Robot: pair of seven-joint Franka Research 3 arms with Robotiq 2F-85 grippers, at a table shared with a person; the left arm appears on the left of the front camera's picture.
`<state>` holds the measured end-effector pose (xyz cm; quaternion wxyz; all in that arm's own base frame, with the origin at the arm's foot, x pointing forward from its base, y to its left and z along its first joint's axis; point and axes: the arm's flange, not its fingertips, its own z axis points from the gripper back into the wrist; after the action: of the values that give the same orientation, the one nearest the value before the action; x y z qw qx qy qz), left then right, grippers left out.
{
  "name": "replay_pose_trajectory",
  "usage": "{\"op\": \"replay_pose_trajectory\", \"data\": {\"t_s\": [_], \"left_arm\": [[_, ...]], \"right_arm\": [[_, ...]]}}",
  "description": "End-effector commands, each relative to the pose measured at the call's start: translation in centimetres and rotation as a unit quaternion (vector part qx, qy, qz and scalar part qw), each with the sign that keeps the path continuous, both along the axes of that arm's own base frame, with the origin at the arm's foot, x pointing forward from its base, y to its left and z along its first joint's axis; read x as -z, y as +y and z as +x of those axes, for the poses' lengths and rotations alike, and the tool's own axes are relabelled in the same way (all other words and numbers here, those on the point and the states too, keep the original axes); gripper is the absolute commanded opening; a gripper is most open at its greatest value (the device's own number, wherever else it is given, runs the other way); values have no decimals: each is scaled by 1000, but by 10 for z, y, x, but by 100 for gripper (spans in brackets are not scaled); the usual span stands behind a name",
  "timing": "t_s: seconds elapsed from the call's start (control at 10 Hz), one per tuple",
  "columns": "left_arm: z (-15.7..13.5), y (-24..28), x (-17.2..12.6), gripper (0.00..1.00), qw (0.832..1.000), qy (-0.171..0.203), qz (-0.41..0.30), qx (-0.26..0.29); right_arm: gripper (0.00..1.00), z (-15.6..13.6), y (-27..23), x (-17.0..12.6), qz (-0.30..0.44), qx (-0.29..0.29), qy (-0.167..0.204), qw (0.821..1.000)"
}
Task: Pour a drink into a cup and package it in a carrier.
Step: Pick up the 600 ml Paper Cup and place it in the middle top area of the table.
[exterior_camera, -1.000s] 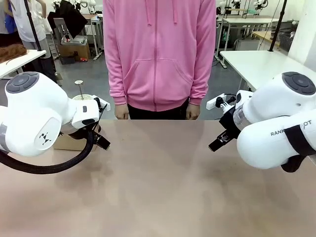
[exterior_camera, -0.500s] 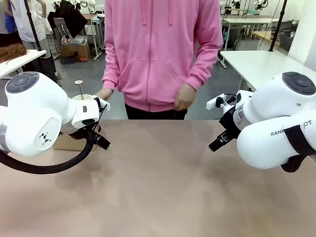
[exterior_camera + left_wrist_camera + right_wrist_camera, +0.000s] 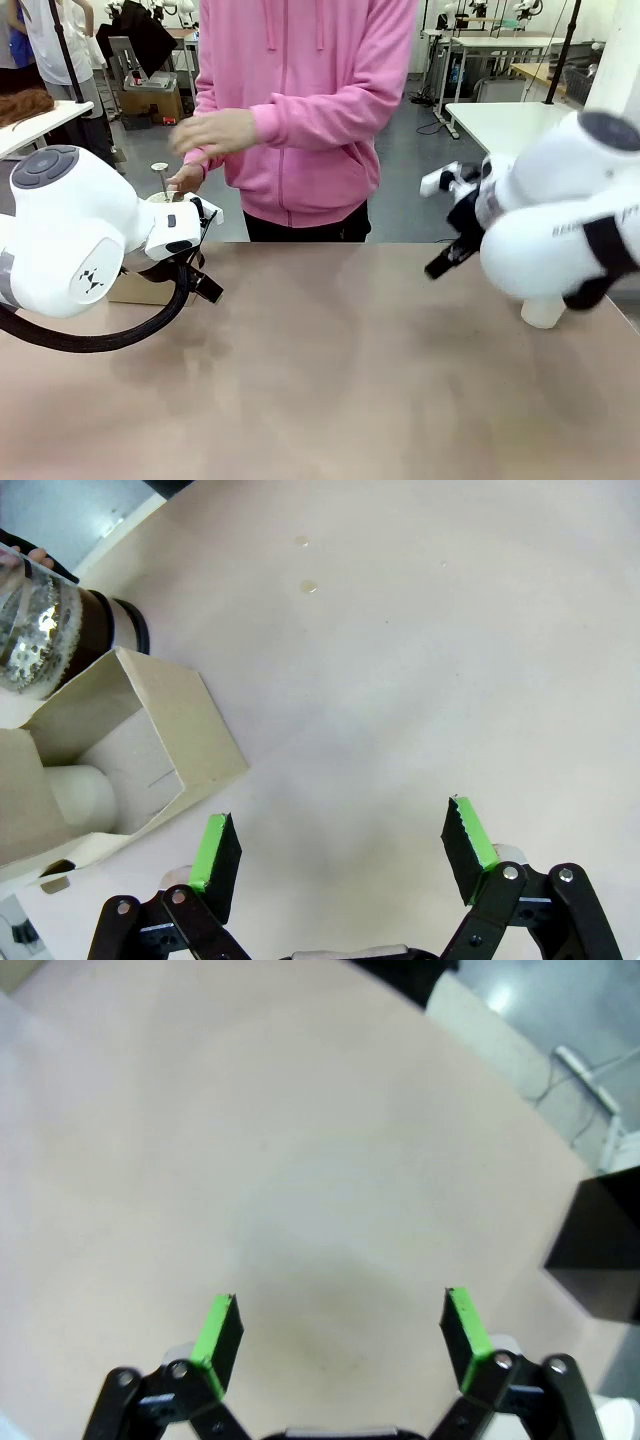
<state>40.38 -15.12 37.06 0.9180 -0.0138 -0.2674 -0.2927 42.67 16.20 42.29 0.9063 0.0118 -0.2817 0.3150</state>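
Note:
In the left wrist view my left gripper (image 3: 340, 845) hangs open over bare table. Beside it stands the brown cardboard carrier (image 3: 170, 725), with a white rounded shape (image 3: 85, 795) in one slot. Behind the carrier is the glass jug (image 3: 45, 630) with the dark drink (image 3: 100, 630). In the front view the carrier (image 3: 135, 288) is half hidden by my left arm, and one of the person's hands (image 3: 215, 130) is at the jug's side, the other in the air near it. A white cup (image 3: 543, 312) stands under my right arm. My right gripper (image 3: 340, 1335) is open above the tabletop, holding nothing.
A person in a pink hoodie (image 3: 300, 110) stands at the far edge, leaning to the left. A black box (image 3: 600, 1250) sits at the table's edge in the right wrist view. The wide middle of the brown table (image 3: 330, 350) lies between the arms.
The person has turned left and brought both hands from their sides toward the jug. My right arm has lifted, uncovering the white cup. The left arm has not moved.

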Motion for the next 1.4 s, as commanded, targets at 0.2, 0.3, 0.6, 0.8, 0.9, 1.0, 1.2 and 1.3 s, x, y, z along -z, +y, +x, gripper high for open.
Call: {"op": "replay_pose_trajectory", "data": {"t_s": [0.2, 0.3, 0.6, 0.8, 0.9, 1.0, 1.2, 1.3], "left_arm": [[0, 0, 0, 100, 1000, 0, 0, 0], [0, 0, 0, 100, 1000, 0, 0, 0], [0, 0, 0, 100, 1000, 0, 0, 0], [0, 0, 0, 100, 1000, 0, 0, 0], [0, 0, 0, 100, 1000, 0, 0, 0], [0, 0, 0, 100, 1000, 0, 0, 0], [0, 0, 0, 100, 1000, 0, 0, 0], [0, 0, 0, 100, 1000, 0, 0, 0]], "right_arm": [[100, 70, -77, -111, 73, -74, 32, 994], [100, 80, -113, -132, 121, -112, 35, 986], [100, 89, -238, -141, 217, -186, -13, 958], [100, 77, -312, -111, 297, -219, -43, 928], [100, 68, -342, -90, 328, -228, -65, 914], [100, 57, -372, -62, 355, -241, -103, 897], [100, 47, -403, -14, 391, -253, -126, 876], [100, 46, -409, 7, 411, -261, -131, 864]]}}
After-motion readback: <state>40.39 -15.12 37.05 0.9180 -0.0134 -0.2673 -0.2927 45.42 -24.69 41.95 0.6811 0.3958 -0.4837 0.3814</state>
